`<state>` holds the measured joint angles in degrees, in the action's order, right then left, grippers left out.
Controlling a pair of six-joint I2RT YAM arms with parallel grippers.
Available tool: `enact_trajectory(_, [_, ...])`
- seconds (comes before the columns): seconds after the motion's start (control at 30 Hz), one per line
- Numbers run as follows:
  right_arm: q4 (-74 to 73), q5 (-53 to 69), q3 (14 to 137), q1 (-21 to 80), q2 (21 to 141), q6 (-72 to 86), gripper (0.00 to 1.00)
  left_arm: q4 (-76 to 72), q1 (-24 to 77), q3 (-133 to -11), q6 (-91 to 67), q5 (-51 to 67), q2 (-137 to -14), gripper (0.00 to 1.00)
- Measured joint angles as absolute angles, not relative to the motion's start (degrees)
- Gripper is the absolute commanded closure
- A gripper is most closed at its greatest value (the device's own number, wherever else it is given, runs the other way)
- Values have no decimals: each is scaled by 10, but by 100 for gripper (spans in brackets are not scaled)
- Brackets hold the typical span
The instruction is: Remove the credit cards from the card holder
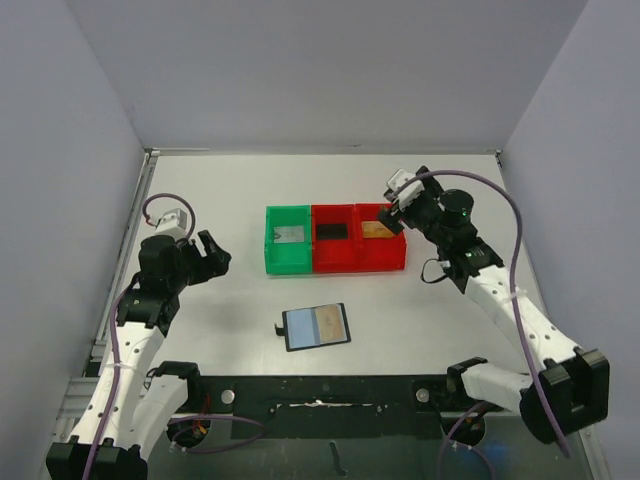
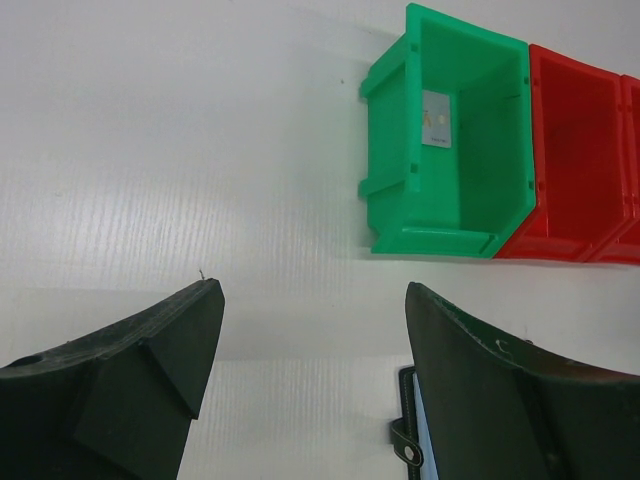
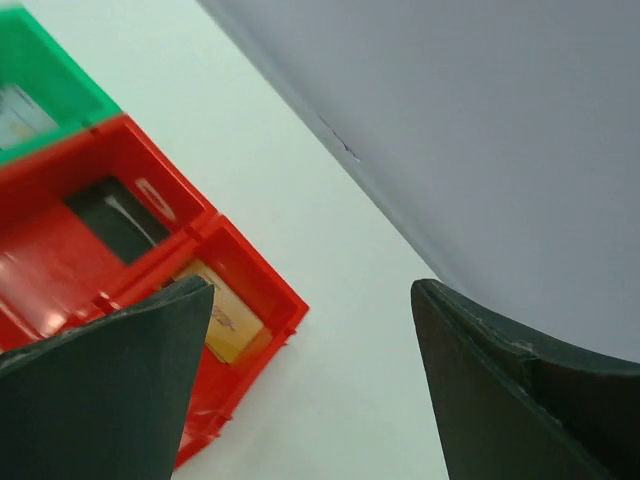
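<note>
The card holder (image 1: 316, 326) lies open and flat on the table, near the front; its snap tab edge (image 2: 408, 440) shows beside my left gripper's finger. A pale grey card (image 1: 290, 234) (image 2: 437, 119) lies in the green bin. A black card (image 1: 332, 231) (image 3: 118, 215) lies in the middle red bin, and a gold card (image 1: 376, 229) (image 3: 222, 320) in the right red bin. My left gripper (image 1: 214, 252) (image 2: 310, 290) hangs open and empty, left of the bins. My right gripper (image 1: 396, 214) (image 3: 312, 285) is open and empty, just above the right red bin's far right corner.
Green bin (image 1: 288, 268), middle red bin (image 1: 335, 266) and right red bin (image 1: 386, 264) stand joined in a row mid-table. Grey walls close the table's left, back and right sides; the back wall is near my right gripper.
</note>
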<state>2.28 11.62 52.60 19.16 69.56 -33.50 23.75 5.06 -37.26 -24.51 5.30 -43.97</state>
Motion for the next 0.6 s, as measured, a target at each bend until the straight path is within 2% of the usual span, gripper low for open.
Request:
enact_trajectory(0.23, [47, 153, 432, 192, 528, -104, 0, 238, 50, -373, -238, 77, -445, 26])
enact_trajectory(0.6, [36, 165, 251, 192, 396, 250, 2, 264, 62, -400, -305, 191, -472, 27])
